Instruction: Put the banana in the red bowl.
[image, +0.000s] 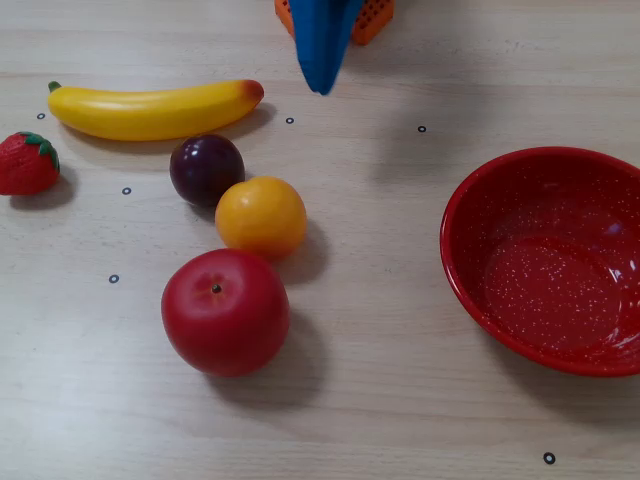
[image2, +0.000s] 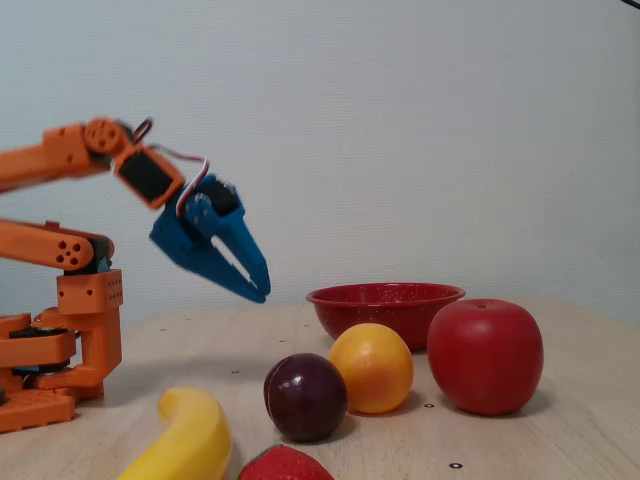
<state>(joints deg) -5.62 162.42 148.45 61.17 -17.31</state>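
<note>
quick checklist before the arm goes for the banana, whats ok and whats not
1. Gripper empty: ok, nothing between the blue fingers, held above the table.
2. Jaws wide enough for the banana: not ok, the tips sit nearly together in the side fixed view.
3. Banana free to lift: ok, it lies flat and nothing rests on it; the plum is close beside it.
4. Gripper over the banana: not ok, it hangs toward the banana's reddish end, off to one side.
5. Red bowl ready: ok, upright and empty.
6. Path to the bowl: ok, bare table between banana and bowl; orange and apple sit nearer the camera.
</note>
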